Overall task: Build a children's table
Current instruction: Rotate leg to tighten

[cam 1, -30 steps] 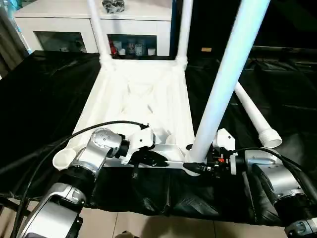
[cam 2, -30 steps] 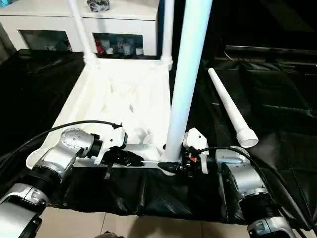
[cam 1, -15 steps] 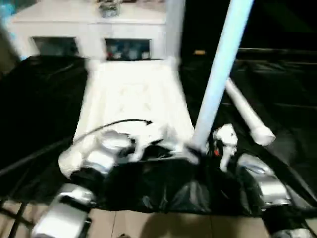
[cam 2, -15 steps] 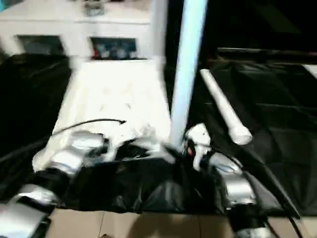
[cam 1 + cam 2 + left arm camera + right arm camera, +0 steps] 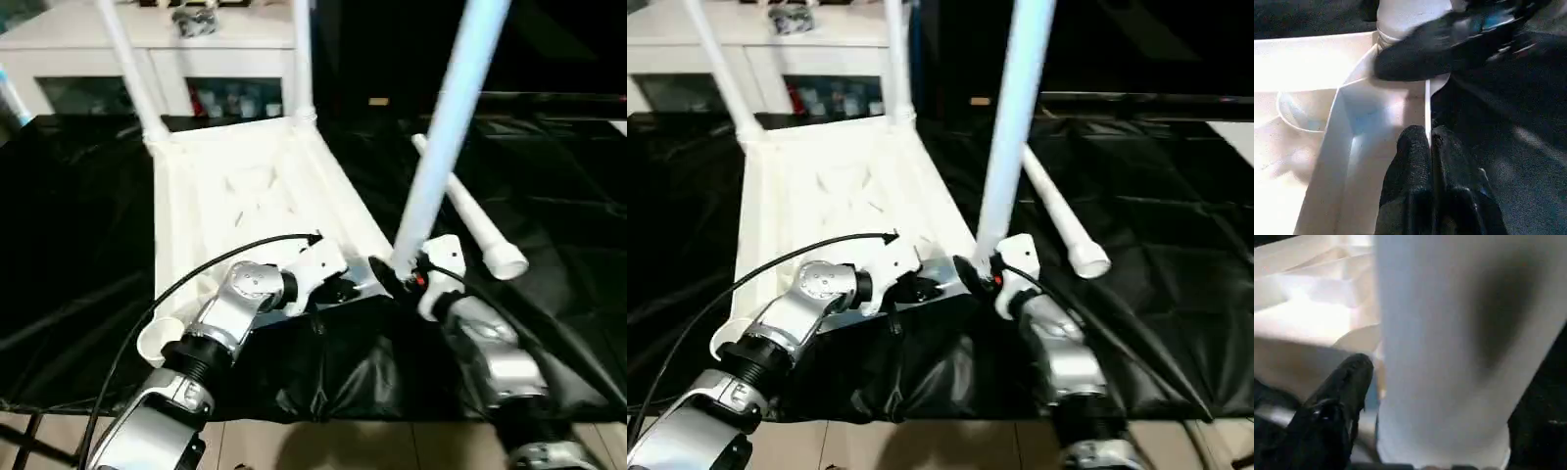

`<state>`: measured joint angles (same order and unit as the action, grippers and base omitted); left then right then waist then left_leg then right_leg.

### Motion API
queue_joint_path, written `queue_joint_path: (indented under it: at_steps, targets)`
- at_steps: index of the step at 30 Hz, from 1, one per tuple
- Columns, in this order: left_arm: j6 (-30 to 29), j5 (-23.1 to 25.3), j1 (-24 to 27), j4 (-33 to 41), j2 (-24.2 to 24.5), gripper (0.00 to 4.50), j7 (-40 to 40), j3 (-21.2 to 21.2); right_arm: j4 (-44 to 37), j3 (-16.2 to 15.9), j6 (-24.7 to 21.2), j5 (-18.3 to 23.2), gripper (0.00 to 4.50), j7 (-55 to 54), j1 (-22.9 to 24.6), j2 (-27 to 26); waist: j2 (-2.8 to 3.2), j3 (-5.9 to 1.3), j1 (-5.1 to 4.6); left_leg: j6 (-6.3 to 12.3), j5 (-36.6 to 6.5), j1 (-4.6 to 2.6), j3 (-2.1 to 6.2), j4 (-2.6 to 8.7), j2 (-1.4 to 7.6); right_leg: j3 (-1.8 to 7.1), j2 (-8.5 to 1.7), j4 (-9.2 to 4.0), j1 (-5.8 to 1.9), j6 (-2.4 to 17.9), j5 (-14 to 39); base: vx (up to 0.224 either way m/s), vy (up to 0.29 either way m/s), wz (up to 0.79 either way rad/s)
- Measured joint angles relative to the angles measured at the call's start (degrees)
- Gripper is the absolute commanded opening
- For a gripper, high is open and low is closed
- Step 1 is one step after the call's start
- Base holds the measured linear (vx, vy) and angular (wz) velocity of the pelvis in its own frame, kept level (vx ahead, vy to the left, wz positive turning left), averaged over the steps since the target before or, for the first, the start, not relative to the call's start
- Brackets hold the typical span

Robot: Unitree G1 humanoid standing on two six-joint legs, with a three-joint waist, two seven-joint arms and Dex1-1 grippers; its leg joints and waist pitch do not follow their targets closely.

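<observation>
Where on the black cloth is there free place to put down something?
Bare black cloth left of the upturned table top, and more right of the loose leg. Crowded: the near edge, where both hands meet at the standing leg.

A black sheet [image 5: 78,245] covers the counter; beyond its far edge stands a white cabinet [image 5: 196,59] with glass doors.

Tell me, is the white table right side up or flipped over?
Flipped over. The tabletop lies on the black cloth with its ribbed underside facing up, and the fitted legs rise from its corners.
</observation>
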<state>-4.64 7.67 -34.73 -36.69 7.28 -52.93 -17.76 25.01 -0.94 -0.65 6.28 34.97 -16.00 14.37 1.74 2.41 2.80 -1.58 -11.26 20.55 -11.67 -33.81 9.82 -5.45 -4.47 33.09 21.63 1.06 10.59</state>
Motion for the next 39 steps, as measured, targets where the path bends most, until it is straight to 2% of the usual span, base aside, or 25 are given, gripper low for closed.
queue_joint_path:
  at_steps: [4,7,8,10,14,17,19,21,23,26,27,29,32,34,39]
  targets:
    - [-0.09,-0.07,0.25,0.96,0.16,0.0,-0.86,-0.22,-5.55,0.78,-1.98,3.54,3.93,7.81,3.8,5.29,0.05,-0.03,0.6,0.01,0.0,0.11,0.0,0.21,0.02,-0.03,0.02,0.08,0.16,0.21,-0.15,0.0,0.0,0.0]
    - [-0.68,-0.65,0.47,1.56,0.18,0.0,-1.3,-0.36,-13.11,1.65,-4.49,7.59,3.93,16.59,8.73,13.42,0.22,-0.07,1.24,0.06,0.03,0.25,0.0,0.25,0.07,-0.04,0.04,0.09,0.2,0.05,-0.05,0.0,0.0,0.0]
    - [-1.26,-0.88,0.46,1.56,0.27,0.28,-1.3,0.04,-14.6,1.57,-4.86,7.97,4.0,18.74,9.36,14.75,0.21,-0.07,1.03,0.11,0.06,0.26,0.0,0.26,0.08,-0.04,0.07,0.1,0.2,0.06,-0.06,0.0,0.0,0.0]
    - [-2.1,-1.37,0.46,1.55,0.3,0.55,-1.21,0.72,-16.3,1.09,-5.95,9.05,4.03,21.49,9.78,15.15,0.21,-0.06,0.43,0.17,0.1,0.43,0.06,0.24,0.08,-0.1,0.09,0.1,0.25,-0.05,-0.02,0.0,0.0,0.0]
    - [-2.74,-3.91,0.86,2.2,-0.05,0.78,-0.65,2.33,-18.3,0.42,-8.68,10.21,4.03,24.26,10.87,16.24,0.33,0.03,0.57,0.02,0.01,0.49,0.18,0.1,0.08,-0.18,0.08,0.05,0.38,-0.22,0.06,0.0,0.0,0.0]
    - [-3.27,-6.86,0.59,5.68,1.11,0.78,0.35,6.06,-19.92,0.01,-10.76,11.22,4.03,24.92,10.61,16.87,0.33,0.05,0.53,0.02,0.01,0.55,0.19,0.01,0.08,-0.18,0.07,0.05,0.38,0.14,-0.17,0.0,0.0,0.0]
    - [-3.94,-7.68,-1.01,7.57,2.96,0.78,0.96,8.31,-20.13,-0.71,-11.71,11.33,4.03,24.66,9.97,16.83,0.34,0.05,0.54,0.03,0.01,0.55,0.19,0.02,0.08,-0.18,0.07,0.06,0.38,0.14,-0.17,0.0,0.0,0.0]
    - [-5.98,-7.68,-2.31,9.5,7.1,0.78,1.51,9.8,-16.09,-2.34,-12.4,9.97,4.03,23.9,5.51,14.29,0.34,0.06,-0.12,0.03,0.01,0.55,0.23,0.04,0.1,-0.21,0.09,0.15,0.47,0.19,-0.21,0.0,0.0,0.0]
    - [-7.31,-7.18,-3.37,10.24,9.52,0.78,2.22,11.27,-14.29,-3.12,-12.46,9.28,4.03,23.36,4.02,13.25,0.36,0.05,-0.22,0.02,0.01,0.53,0.25,0.06,0.1,-0.25,0.09,0.16,0.48,0.19,-0.2,0.0,0.0,0.0]
    - [-11.03,-3.35,-3.89,10.71,16.5,0.78,4.48,11.42,-12.77,-5.04,-12.74,7.68,4.03,21.59,2.68,10.74,0.29,0.09,-0.44,0.04,0.02,0.59,0.26,0.08,0.13,-0.24,0.14,0.2,0.59,0.18,-0.2,0.0,0.0,0.0]
    - [-11.86,-2.17,-3.89,10.49,18.03,0.78,5.24,12.21,-12.53,-5.62,-12.96,7.45,4.03,21.45,2.75,10.65,0.3,0.1,-0.31,0.05,0.03,0.69,0.25,0.07,0.12,-0.24,0.13,0.19,0.65,0.18,-0.19,0.0,0.0,0.0]
    - [-13.1,0.37,-3.64,10.44,20.6,0.44,6.69,12.17,-12.56,-6.42,-13.59,7.07,4.03,21.14,2.72,10.54,0.18,0.16,0.22,0.23,0.12,0.79,0.24,0.03,0.11,-0.22,0.11,0.16,0.69,0.19,-0.19,0.0,0.0,0.0]
    - [-16.98,3.29,-1.95,10.66,24.28,0.39,10.22,12.56,-12.89,-7.84,-14.12,6.83,4.03,21.77,3.1,10.68,0.03,0.19,0.65,0.27,0.1,0.85,0.21,-0.02,0.1,-0.19,0.1,0.17,0.74,0.19,-0.19,0.0,0.0,0.0]
    - [-17.88,3.71,-1.11,10.62,24.8,0.1,10.94,12.41,-12.82,-8.45,-14.39,6.41,4.03,21.76,3.17,10.89,-0.04,0.23,1.1,0.23,0.08,0.86,0.21,-0.06,0.09,-0.17,0.09,0.18,0.73,0.19,-0.2,0.0,0.0,0.0]
    - [-17.05,4.93,0.42,8.71,23.5,0.01,10.66,8.73,-10.0,-8.71,-14.27,4.05,4.03,20.06,2.48,10.52,-0.13,0.23,2.12,0.03,-0.01,0.81,0.16,-0.21,0.09,-0.04,0.09,0.28,0.63,0.23,-0.23,0.0,0.0,0.0]
